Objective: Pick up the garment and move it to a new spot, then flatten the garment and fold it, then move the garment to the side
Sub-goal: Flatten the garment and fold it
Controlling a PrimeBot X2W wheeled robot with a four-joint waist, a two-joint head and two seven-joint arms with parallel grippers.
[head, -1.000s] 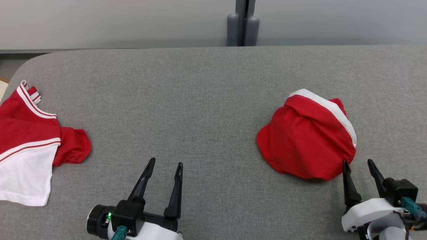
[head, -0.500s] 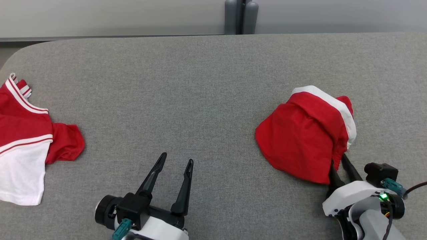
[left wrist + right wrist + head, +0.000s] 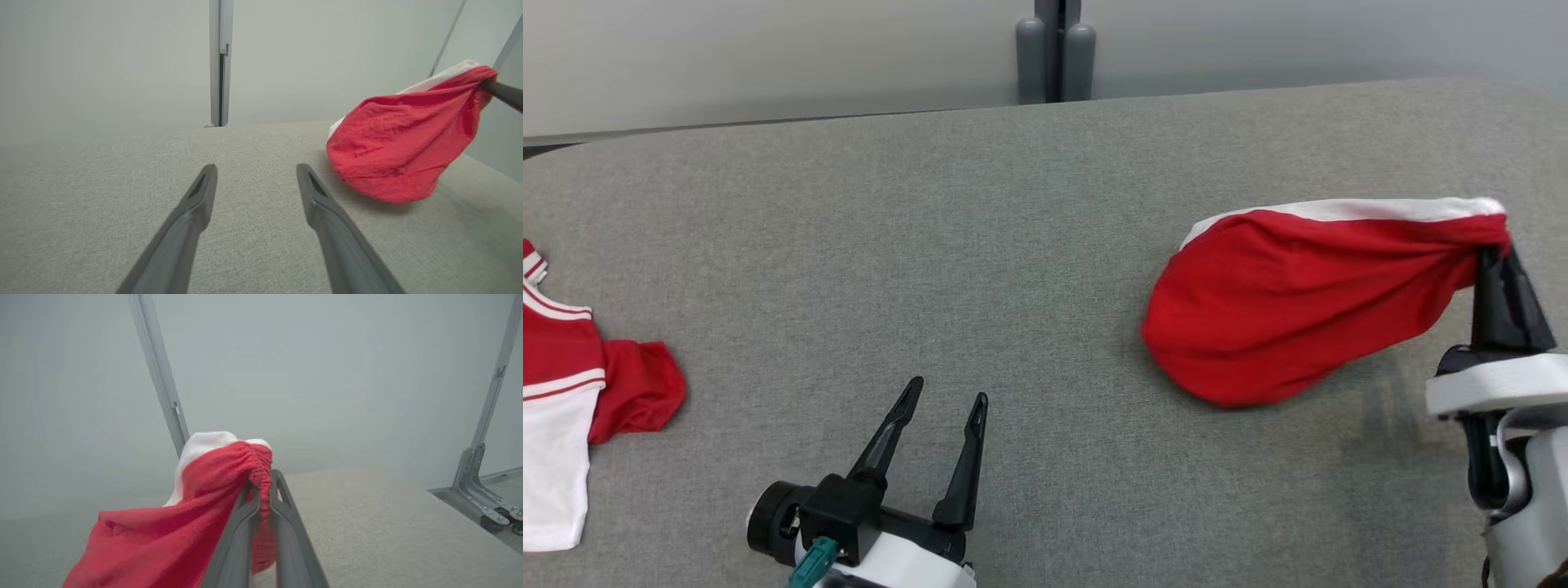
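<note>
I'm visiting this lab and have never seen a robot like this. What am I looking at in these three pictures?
It is a two-armed robot; each arm ends in a gripper with two dark fingers. One picture looks down from its head at a grey table. The other two come from wrist cameras, looking along the fingers. The right gripper is shut on a bunched red and white garment, holding one end up. The left gripper is open and empty. A second shirt lies at the table's left edge.

matt red cloth garment (image 3: 1274, 310)
</note>
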